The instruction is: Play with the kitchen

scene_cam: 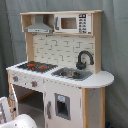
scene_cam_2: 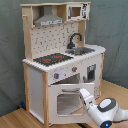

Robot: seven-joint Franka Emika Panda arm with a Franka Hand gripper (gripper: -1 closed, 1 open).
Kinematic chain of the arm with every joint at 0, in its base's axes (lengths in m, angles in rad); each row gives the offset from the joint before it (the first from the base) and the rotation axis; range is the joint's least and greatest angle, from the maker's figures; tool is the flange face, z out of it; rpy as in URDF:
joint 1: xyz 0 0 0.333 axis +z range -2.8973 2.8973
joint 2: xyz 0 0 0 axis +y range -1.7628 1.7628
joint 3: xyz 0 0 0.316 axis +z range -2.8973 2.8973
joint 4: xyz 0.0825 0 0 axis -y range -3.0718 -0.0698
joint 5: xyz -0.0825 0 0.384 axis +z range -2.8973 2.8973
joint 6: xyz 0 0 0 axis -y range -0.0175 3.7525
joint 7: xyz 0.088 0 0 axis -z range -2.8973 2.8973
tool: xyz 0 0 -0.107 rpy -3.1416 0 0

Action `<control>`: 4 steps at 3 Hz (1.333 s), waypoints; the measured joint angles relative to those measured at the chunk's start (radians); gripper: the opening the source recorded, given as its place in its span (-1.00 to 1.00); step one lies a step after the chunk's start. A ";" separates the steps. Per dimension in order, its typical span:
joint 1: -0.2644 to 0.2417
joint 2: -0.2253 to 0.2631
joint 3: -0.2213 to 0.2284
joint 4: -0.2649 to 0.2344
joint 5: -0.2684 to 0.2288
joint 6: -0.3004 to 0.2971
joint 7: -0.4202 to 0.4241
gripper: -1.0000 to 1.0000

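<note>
My gripper (scene_cam_2: 86, 95) sits at the right end of the handle of the kitchen's (scene_cam_2: 60, 60) half-open oven door (scene_cam_2: 67, 100); whether it grips, I cannot tell

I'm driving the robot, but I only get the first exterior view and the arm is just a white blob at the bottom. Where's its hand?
Observer: In the second exterior view, the hand is at the handle of the oven door, toward the second exterior view's right end of that handle.
Operator: Is the door open?
Observer: Partly. Its right side swings out from the kitchen and its left side stays at the frame. It is not lying flat.
</note>
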 joint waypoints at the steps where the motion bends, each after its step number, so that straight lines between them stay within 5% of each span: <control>1: -0.032 0.000 -0.029 -0.033 0.000 0.086 -0.020 -1.00; 4: -0.275 -0.003 -0.062 -0.013 -0.002 0.209 -0.132 -1.00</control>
